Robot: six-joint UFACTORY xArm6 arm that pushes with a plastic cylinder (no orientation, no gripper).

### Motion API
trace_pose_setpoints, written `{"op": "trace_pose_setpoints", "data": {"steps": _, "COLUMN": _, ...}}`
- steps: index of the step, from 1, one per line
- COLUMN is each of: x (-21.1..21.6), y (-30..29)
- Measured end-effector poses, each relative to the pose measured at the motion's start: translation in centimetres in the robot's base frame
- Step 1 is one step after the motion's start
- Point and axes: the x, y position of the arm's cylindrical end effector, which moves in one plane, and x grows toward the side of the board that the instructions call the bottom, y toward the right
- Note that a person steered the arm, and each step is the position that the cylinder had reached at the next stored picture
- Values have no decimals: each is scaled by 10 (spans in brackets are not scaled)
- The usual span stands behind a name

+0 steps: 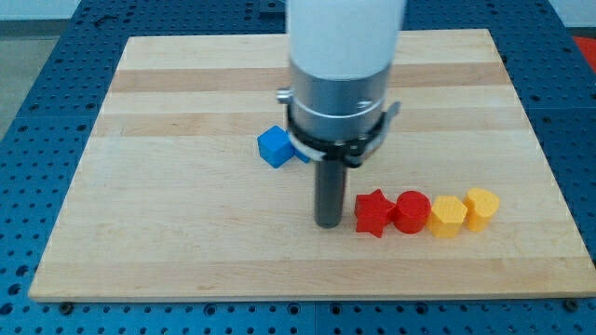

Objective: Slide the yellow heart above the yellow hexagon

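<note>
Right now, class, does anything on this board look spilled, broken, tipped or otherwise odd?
Nothing stands out. The red star, red cylinder, yellow hexagon and yellow heart sit in a tidy row, all flat. My tip rests just left of the star. A blue cube lies partly behind the arm.

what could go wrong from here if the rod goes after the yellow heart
My tip sits just at the view's left of the red star, at the far end of a tight row from the yellow heart. Pushing straight toward the view's right would likely shove the star, red cylinder and yellow hexagon along too. The heart touches the hexagon, so nudging it may drag the hexagon off position.
</note>
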Motion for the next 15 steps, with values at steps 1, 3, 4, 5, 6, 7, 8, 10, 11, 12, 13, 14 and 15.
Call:
{"op": "trace_pose_setpoints", "data": {"steps": 1, "x": 18, "y": -13}}
{"op": "trace_pose_setpoints", "data": {"steps": 3, "x": 45, "y": 82}}
{"op": "trace_pose_setpoints", "data": {"steps": 4, "x": 50, "y": 152}}
{"op": "trace_pose_setpoints", "data": {"steps": 5, "x": 50, "y": 217}}
{"op": "trace_pose_setpoints", "data": {"steps": 6, "x": 38, "y": 278}}
{"op": "trace_pose_setpoints", "data": {"steps": 7, "x": 18, "y": 307}}
{"op": "trace_pose_setpoints", "data": {"steps": 8, "x": -2, "y": 288}}
{"op": "trace_pose_setpoints", "data": {"steps": 10, "x": -7, "y": 231}}
{"op": "trace_pose_setpoints", "data": {"steps": 11, "x": -4, "y": 214}}
{"op": "trace_pose_setpoints", "data": {"steps": 12, "x": -4, "y": 211}}
{"op": "trace_pose_setpoints", "data": {"steps": 13, "x": -4, "y": 196}}
{"op": "trace_pose_setpoints", "data": {"steps": 14, "x": -4, "y": 184}}
{"op": "trace_pose_setpoints", "data": {"steps": 15, "x": -2, "y": 193}}
